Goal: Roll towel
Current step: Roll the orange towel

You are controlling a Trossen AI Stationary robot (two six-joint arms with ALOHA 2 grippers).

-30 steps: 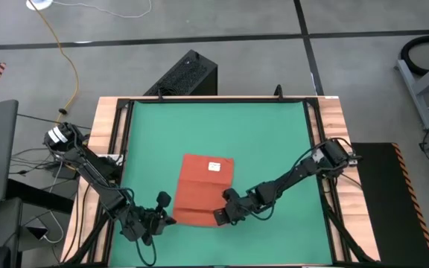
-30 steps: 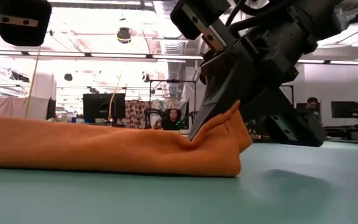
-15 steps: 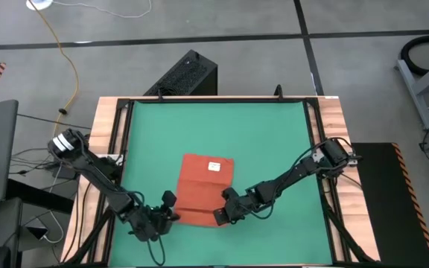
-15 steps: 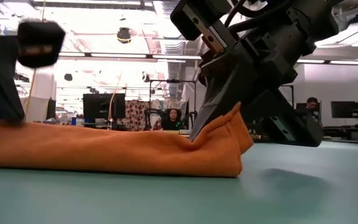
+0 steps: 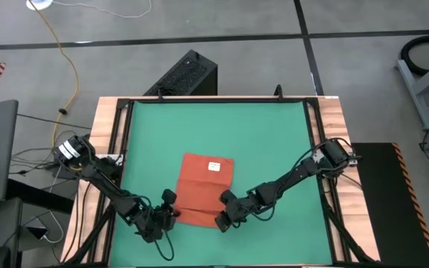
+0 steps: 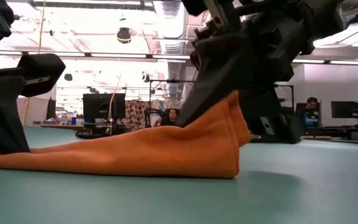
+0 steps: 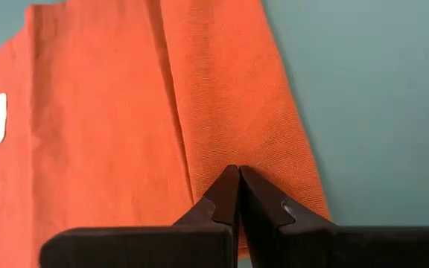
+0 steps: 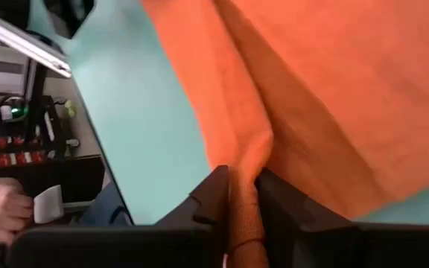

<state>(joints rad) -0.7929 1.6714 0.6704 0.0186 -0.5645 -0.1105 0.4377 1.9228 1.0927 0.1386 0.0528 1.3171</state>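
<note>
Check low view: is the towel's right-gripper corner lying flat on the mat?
No. The right gripper holds that end of the towel raised slightly above the green mat.

Both dark six-joint arms reach low over the near part of the table, their wrists angled inward toward each other. The left gripper point(image 5: 167, 211) sits at the near left, its two dark fingers point(image 7: 238, 195) pressed together with orange-red cloth under their tips. The right gripper point(image 5: 223, 217) sits at the near right, raised slightly, its fingers point(image 8: 218, 195) clamped on a pinched fold of the same cloth.
</note>
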